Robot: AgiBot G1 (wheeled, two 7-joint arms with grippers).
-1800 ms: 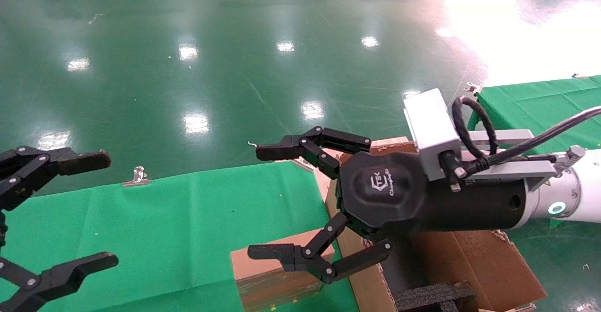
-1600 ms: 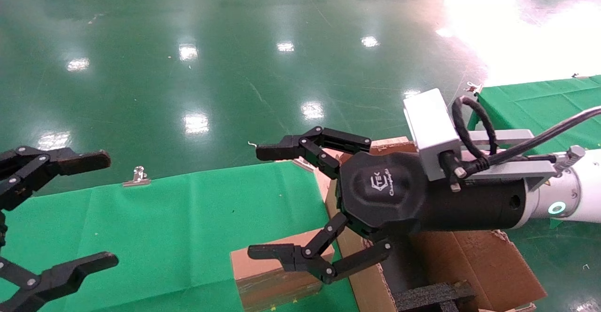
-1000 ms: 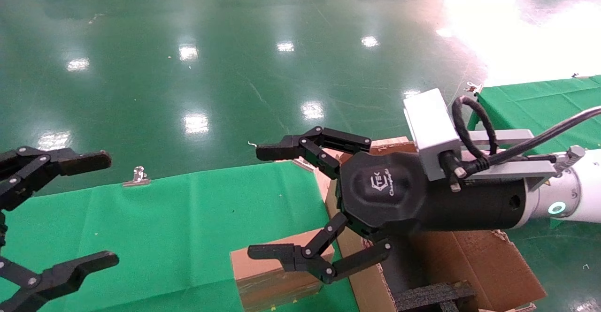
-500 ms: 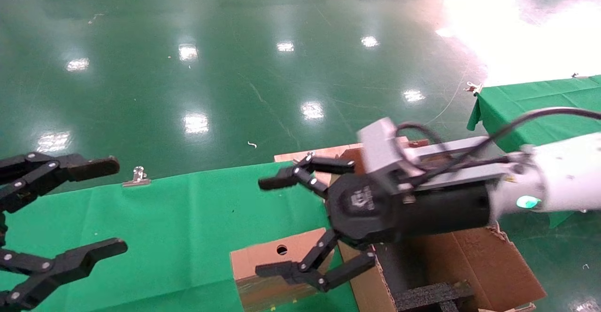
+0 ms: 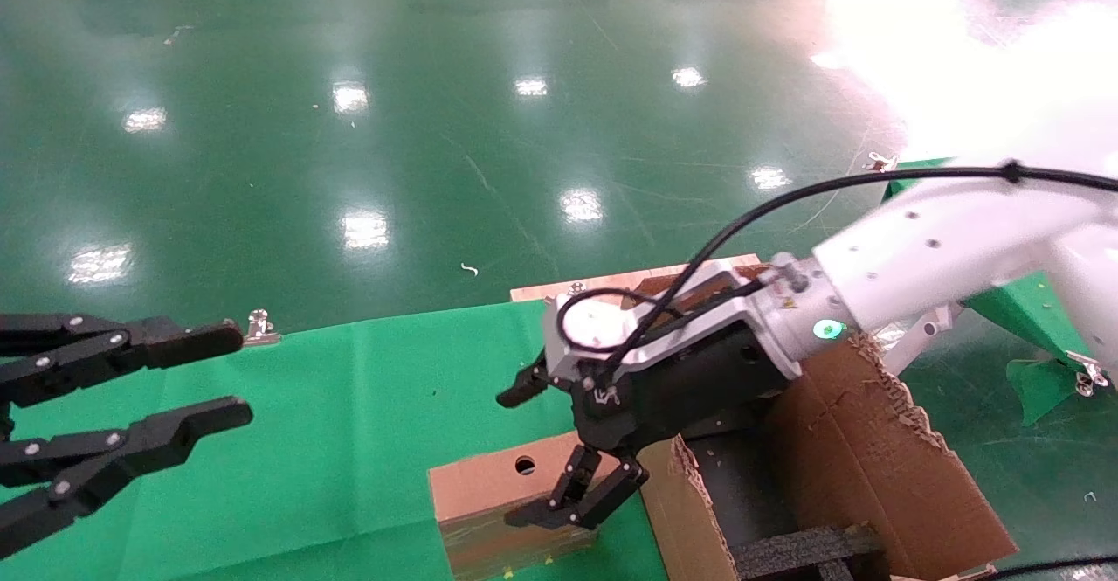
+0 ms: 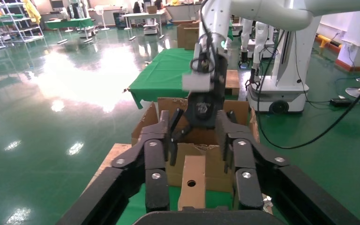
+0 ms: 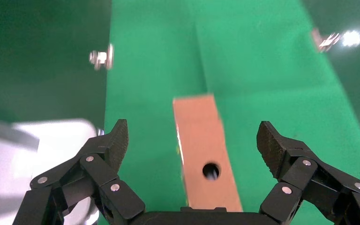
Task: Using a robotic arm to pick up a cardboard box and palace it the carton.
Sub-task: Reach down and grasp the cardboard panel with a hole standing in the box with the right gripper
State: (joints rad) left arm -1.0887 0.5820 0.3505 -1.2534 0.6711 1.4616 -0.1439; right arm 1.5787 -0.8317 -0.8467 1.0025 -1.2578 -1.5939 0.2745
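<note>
Two grippers in view, only one working. Right gripper (image 5: 546, 450), on the robotic arm (image 5: 926, 245), is tipped downward over the right end of the cardboard box (image 5: 489, 485); fingers spread wide, nothing held. In the right wrist view the fingertips (image 7: 117, 138) stand to either side of the box (image 7: 201, 145), apart from it, round hole between them.

Box lies flat on the green-clothed counter (image 5: 349, 406), near edge, just left of the carton (image 5: 873, 467). Carton stands open, ragged flaps up, black foam (image 5: 808, 550) inside at the near end.

Left gripper (image 5: 175, 380) hangs at the far left over the counter, fingers parted, empty, well apart from the box.

Step in hand, as judged: approach to grasp, not yet closed.

Risks:
- Near finger looks close to the carton's torn wall; descent could snag the flap.
- Grasp is off-centre toward one end; box may pivot or droop on lifting.
- Taped, smooth faces could slip between the pads.
- Foam dividers may block seating.
</note>
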